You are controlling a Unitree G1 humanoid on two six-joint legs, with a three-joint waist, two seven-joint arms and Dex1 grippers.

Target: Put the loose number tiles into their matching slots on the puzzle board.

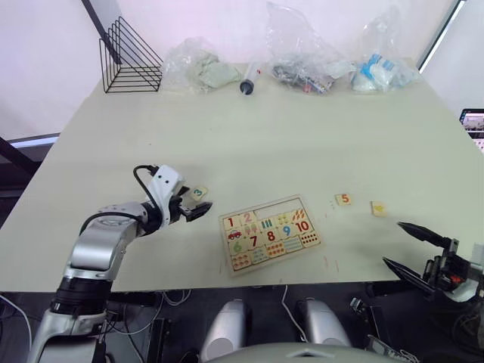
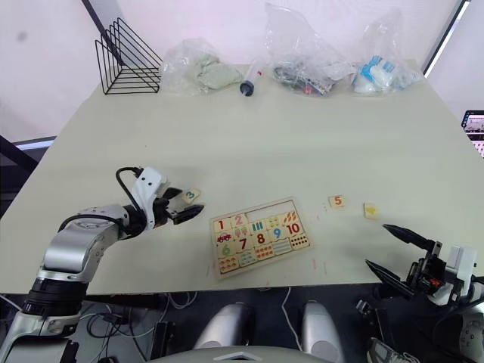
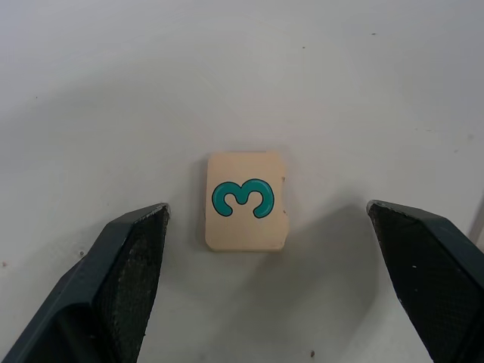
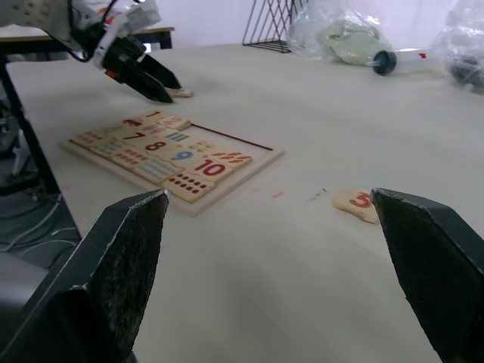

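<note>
Small pale wooden square tile with green 3 (image 3: 246, 200) lies flat on table, mid-frame in left wrist view, centred between spread fingers of left gripper (image 1: 198, 209), untouched. Right gripper (image 1: 414, 246) released, lower right, far from tile.

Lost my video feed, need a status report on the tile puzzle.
Left gripper open, straddling the green 3 tile. Right gripper open, idle. Puzzle board unobstructed.

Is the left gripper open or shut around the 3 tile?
Open: left gripper fingers stand apart either side of the 3 tile, touching neither.
</note>
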